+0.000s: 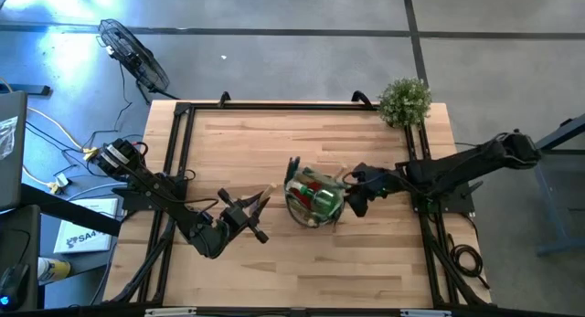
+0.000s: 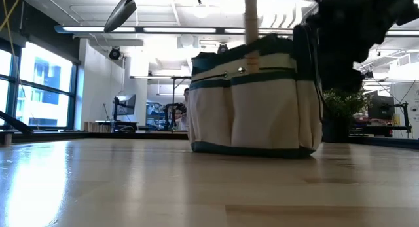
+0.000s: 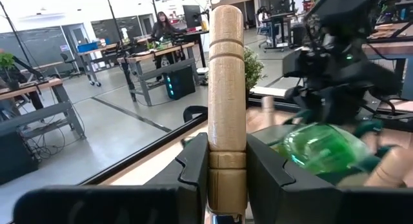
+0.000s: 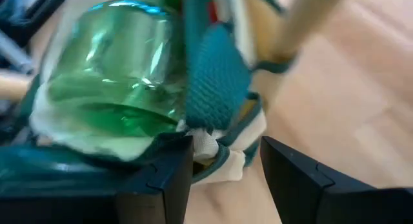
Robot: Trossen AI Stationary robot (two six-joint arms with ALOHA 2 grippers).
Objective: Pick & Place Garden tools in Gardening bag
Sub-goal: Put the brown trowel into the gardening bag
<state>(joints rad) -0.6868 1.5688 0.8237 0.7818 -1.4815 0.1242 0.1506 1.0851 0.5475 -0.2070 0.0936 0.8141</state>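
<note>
The left gripper is clamped on a pale wooden-handled garden tool, handle pointing toward two o'clock in the high view. The beige fabric gardening bag with dark green trim stands at three o'clock from it, near table centre. The right gripper is at the bag's rim, part-open, beside a green spray bottle. The left wrist view best shows the left gripper's grip; the high view alone shows the bearing.
</note>
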